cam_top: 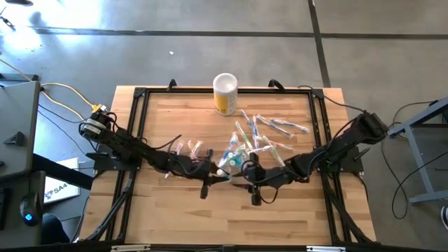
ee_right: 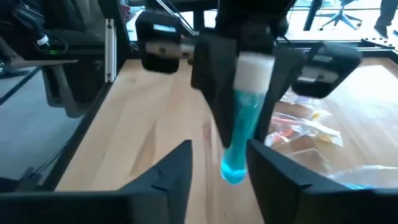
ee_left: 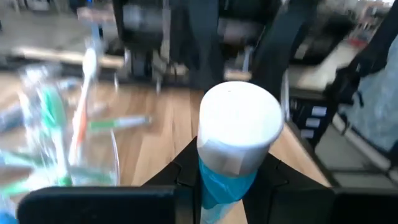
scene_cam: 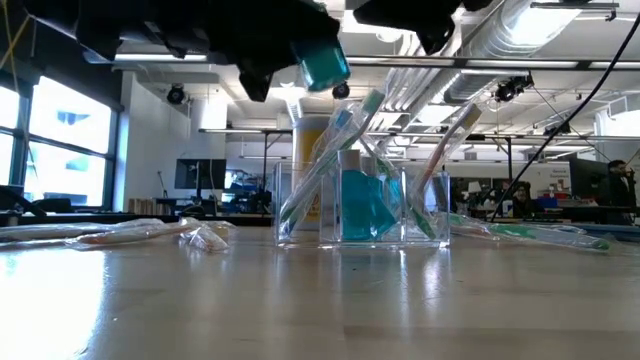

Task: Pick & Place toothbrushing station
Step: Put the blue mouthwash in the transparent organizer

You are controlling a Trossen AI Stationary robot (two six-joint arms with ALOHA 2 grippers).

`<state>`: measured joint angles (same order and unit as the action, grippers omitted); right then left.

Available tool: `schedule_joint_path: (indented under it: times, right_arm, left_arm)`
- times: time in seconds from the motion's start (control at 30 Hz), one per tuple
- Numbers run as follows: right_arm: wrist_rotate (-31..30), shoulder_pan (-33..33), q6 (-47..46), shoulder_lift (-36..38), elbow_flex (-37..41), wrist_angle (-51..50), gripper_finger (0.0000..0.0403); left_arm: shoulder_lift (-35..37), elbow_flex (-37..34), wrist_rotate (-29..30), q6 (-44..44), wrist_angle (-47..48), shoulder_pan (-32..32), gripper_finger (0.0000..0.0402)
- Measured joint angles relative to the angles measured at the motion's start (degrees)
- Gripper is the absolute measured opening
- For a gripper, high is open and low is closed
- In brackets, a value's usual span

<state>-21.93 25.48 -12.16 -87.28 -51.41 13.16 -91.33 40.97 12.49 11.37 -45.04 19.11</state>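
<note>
Wood tabletop [cam_top: 182,217] is bare along the near edge and across its front half; black frame rails [cam_top: 138,126] border left and right. Both arms meet mid-table, so room between them is tight.

Left gripper [cam_top: 210,170] is closed on a teal toothpaste tube [ee_left: 233,146], white cap toward its wrist camera, fingers [ee_left: 186,171] snug on both sides. In the low view the tube [scene_cam: 322,62] hangs above the clear holder [scene_cam: 362,205], not touching it.

Right gripper [cam_top: 248,175] sits just beside it, fingers [ee_right: 174,171] partly open; the tube's lower end shows between them.

Toothbrushes [cam_top: 269,136] are scattered right of centre, a few more bagged ones [cam_top: 189,148] left. Yellow-and-white cup [cam_top: 225,93] stands at the far edge.

Holder contents are blurred; brushes lean in it, count unclear. Arm bodies are cut off at the top of the low view.
</note>
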Motion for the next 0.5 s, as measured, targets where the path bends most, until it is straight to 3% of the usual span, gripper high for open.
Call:
schedule_joint_path:
  times: [0.27,0.5]
  right_arm:
    - [-0.30,0.37,0.23,0.62,0.01,2.55,0.0192]
    - [0.75,-0.98,-0.11,-0.25,0.02,4.73,0.0236]
  left_arm:
    - [0.00,9.49,0.20,0.66,21.14,0.02,0.0063]
    - [-0.25,11.61,0.30,0.61,25.05,0.02,0.0063]
